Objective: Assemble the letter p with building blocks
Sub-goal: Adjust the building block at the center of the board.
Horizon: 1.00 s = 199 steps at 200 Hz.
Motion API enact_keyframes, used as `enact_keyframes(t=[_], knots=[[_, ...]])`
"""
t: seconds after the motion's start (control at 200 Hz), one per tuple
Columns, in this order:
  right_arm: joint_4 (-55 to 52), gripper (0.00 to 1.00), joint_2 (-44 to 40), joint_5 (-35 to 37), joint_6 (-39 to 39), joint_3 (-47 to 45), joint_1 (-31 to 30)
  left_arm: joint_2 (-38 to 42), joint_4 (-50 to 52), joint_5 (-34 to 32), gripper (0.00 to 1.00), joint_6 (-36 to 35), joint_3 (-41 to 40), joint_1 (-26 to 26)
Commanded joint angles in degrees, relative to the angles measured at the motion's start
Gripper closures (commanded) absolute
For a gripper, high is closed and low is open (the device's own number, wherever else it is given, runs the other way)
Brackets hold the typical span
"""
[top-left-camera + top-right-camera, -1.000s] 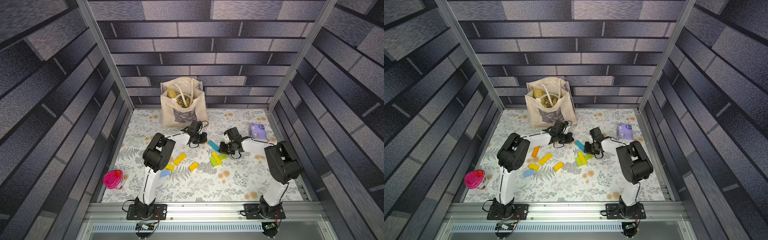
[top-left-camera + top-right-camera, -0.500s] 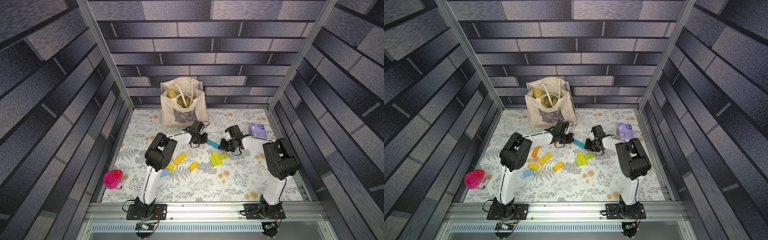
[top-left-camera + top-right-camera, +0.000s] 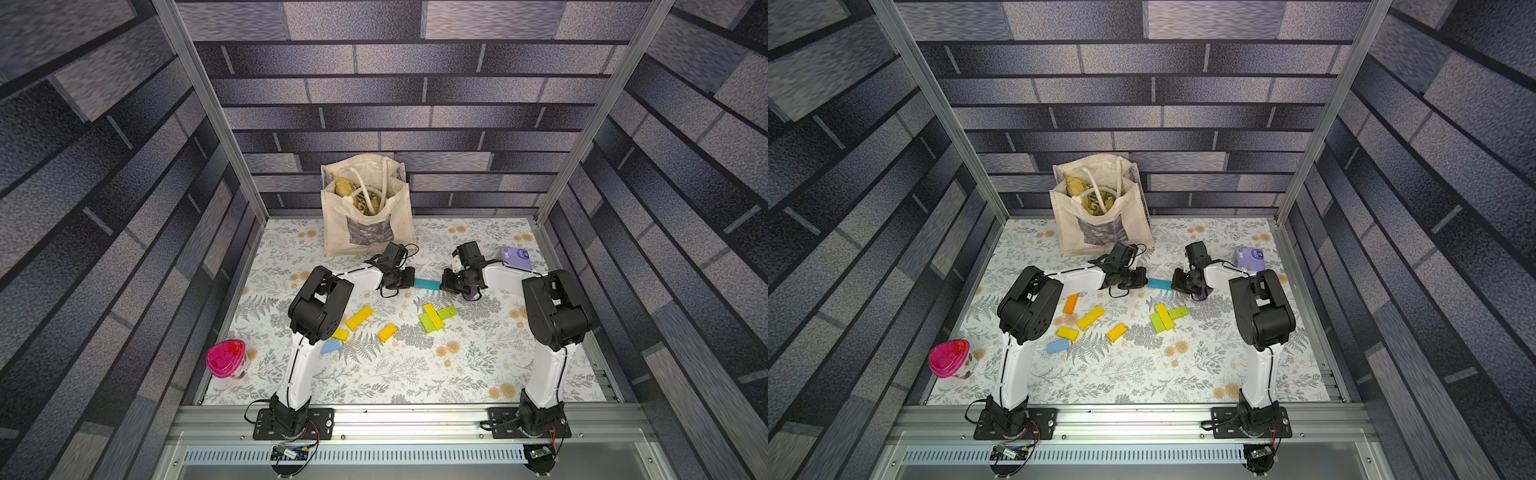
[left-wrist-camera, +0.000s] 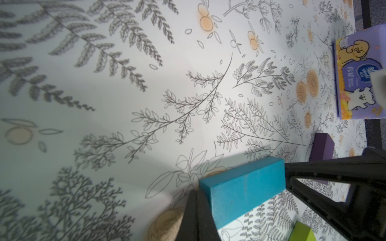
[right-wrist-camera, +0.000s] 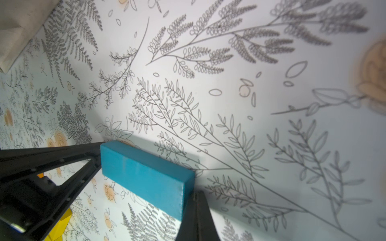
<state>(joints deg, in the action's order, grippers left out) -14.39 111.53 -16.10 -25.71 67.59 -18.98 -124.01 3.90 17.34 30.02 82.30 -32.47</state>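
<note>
- The left arm (image 3: 316,307) rises from the front rail and bends at its black elbow. Its white forearm reaches toward the middle of the floral-print mat (image 3: 374,374), with the wrist low and turned sideways to face the other arm.
- In front of that forearm, four blocks lie flat and apart: a light blue short block (image 3: 330,346), a yellow short block (image 3: 340,334), a yellow long block (image 3: 359,318) and another yellow short piece (image 3: 387,332). A top view also shows an orange block (image 3: 1071,303) by the elbow.
- The left gripper (image 3: 410,277) has its jaws fully closed with nothing between them. The joined tip presses against one short end of the teal rectangular block (image 3: 427,284).
- The teal rectangular block sits between the two grippers, in front of the cream cloth tote bag (image 3: 368,216). I cannot tell whether it rests on the mat.
- Nearer the rail, a yellow bar (image 3: 432,316) lies across two lime green blocks (image 3: 448,312).
- The right gripper (image 3: 444,286) is likewise closed and empty, its tip touching the block's opposite end.
- A dark purple block (image 3: 471,294) lies just beside it.
- The right arm (image 3: 552,307) mirrors the left, elbow high and forearm angled inward.
</note>
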Motion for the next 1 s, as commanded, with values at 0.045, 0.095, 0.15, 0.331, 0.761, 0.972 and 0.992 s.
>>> enact_keyframes(t=[0.045,0.095,0.15,0.331,0.761,0.972,0.992], knots=[[-2.26,1.00,2.98,1.83,0.93,0.77,-0.53,1.94,2.51,1.38,1.00,-1.12,-1.43,-1.81],[-2.63,1.00,3.17,2.10,1.17,1.08,-0.53,1.93,2.60,1.44,1.00,-1.15,-1.52,-1.90],[-3.04,1.00,3.33,2.30,1.45,1.55,-0.53,1.93,2.67,1.57,1.00,-1.10,-1.53,-1.87],[-4.37,1.00,3.21,3.09,2.38,2.30,-0.53,2.83,2.28,1.63,1.00,-0.45,-2.50,-2.14],[-6.88,0.96,0.47,6.69,4.63,1.93,-0.51,4.66,1.83,0.72,1.00,0.38,-4.00,-2.42],[-10.48,0.89,-5.04,11.22,6.94,1.87,-0.52,9.33,0.75,-3.81,1.00,-0.21,-7.10,-2.50],[-10.83,0.87,-5.66,11.61,7.08,1.95,-0.48,9.88,0.71,-4.58,1.00,-0.31,-7.35,-2.47]])
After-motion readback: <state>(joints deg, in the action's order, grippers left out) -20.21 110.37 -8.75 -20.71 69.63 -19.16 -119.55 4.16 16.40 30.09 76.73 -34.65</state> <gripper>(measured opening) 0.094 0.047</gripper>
